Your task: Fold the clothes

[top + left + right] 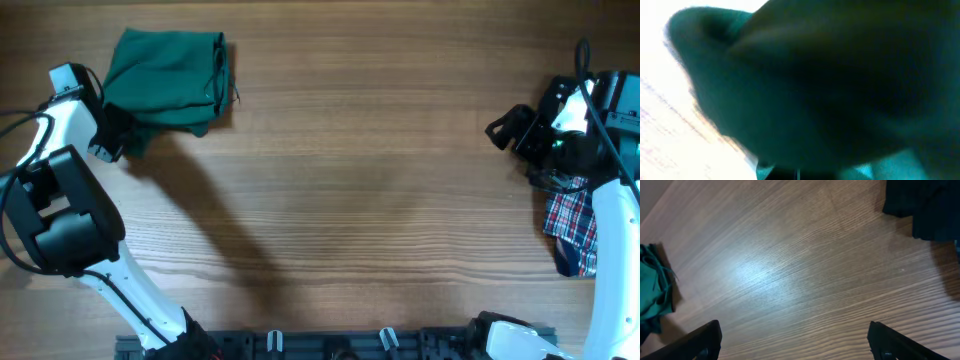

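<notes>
The dark green garment (168,78) lies bunched in a rough fold at the far left of the wooden table (350,200). My left gripper (115,138) is at its lower left corner, with cloth running into it. In the left wrist view blurred green fabric (805,90) fills nearly the whole picture; the fingers show only as a dark patch at the bottom middle, so the gripper looks shut on the cloth. My right gripper (505,128) is open and empty, far to the right above bare wood (792,335). The garment's edge also shows in the right wrist view (652,287).
A red-white-blue plaid cloth (572,215) lies under my right arm at the right edge, with a dark garment (925,205) beside it. The left arm's base (228,343) stands at the left front. A rail (330,345) runs along the front edge.
</notes>
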`<act>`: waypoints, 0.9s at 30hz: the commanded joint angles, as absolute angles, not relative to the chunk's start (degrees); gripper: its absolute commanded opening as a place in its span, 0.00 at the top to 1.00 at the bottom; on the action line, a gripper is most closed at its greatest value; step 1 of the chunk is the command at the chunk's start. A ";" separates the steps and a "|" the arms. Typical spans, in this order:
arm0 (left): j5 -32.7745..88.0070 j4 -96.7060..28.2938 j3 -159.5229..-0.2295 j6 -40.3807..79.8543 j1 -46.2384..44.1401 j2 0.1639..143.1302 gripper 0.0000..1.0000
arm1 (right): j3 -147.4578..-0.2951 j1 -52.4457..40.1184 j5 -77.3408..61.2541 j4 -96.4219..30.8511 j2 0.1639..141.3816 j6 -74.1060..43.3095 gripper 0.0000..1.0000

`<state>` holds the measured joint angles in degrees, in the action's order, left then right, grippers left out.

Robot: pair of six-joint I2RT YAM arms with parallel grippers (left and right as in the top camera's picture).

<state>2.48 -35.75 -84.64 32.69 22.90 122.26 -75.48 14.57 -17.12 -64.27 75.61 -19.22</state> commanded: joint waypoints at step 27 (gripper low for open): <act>11.25 -32.05 -82.50 24.29 17.47 101.08 0.96 | -76.49 14.66 -19.59 -64.27 74.89 -19.70 0.06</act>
<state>12.75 -33.04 -82.43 26.83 17.52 106.65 -75.48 14.57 -18.44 -64.27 75.61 -19.40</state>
